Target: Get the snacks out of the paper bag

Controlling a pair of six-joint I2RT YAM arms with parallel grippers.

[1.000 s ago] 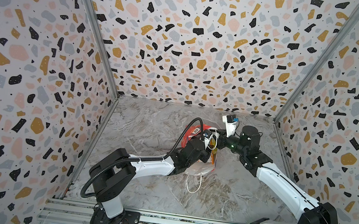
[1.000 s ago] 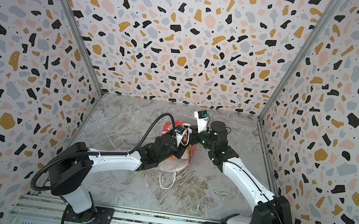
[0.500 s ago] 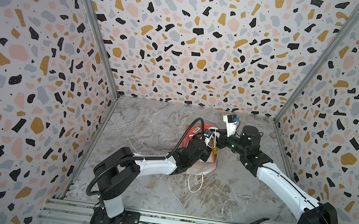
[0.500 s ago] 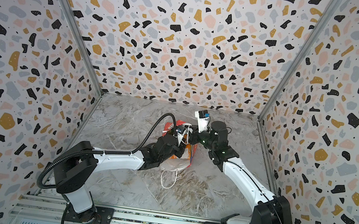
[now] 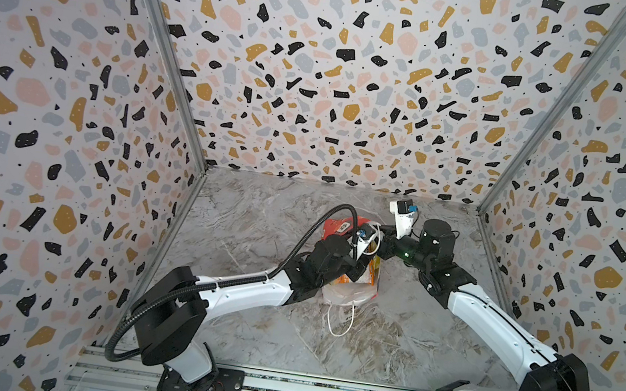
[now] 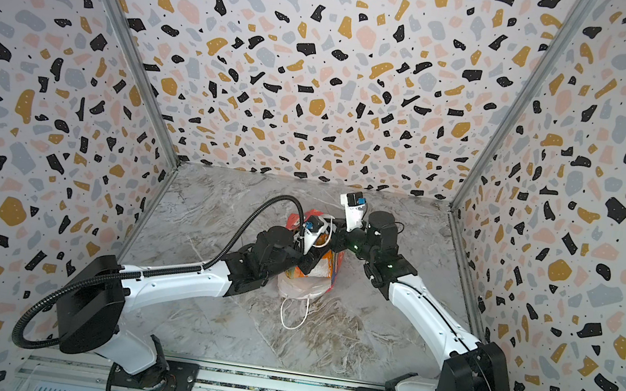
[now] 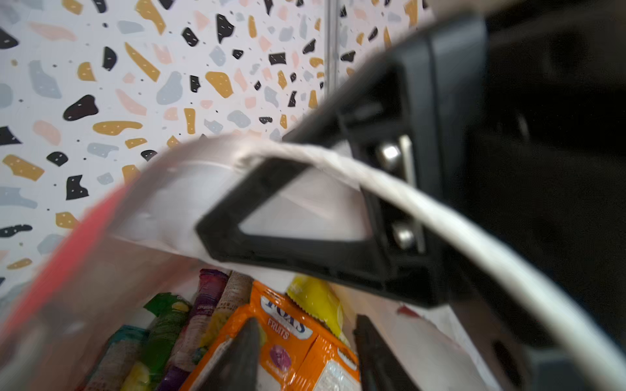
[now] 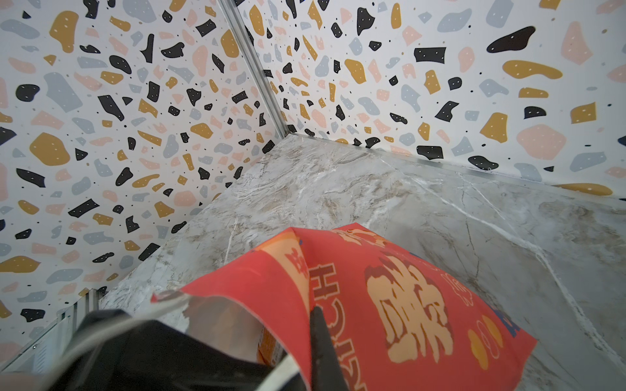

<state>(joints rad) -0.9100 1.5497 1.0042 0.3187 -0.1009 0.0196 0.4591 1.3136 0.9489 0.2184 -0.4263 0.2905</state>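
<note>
We find the bag (image 5: pixel 337 225) (image 6: pixel 298 219) near the middle of the table (image 5: pixel 257 217) in both top views, both arms meeting over its mouth. From there we see only a slip of orange inside it and one cord loop (image 5: pixel 335 334) lying on the table in front.

The left wrist view fills that in. Down in the bag lie the packets: the orange packet (image 7: pixel 291 359), marked FOX'S, uppermost, with yellow (image 7: pixel 315 301), purple (image 7: pixel 206 298), green (image 7: pixel 166 325) and teal (image 7: pixel 125 342) around it. The left gripper (image 7: pixel 306 320) hangs inside the mouth, fingers spread either side of the orange packet, clasping nothing. Whether they touch it we cannot tell.

That view also shows the right gripper (image 7: pixel 244 186) clamped on the bag's white rim, a cord (image 7: pixel 474 237) draped across it. The right wrist view gives only the bag's red, gold-lettered outside, one finger (image 8: pixel 320 338) pressed against it.
</note>
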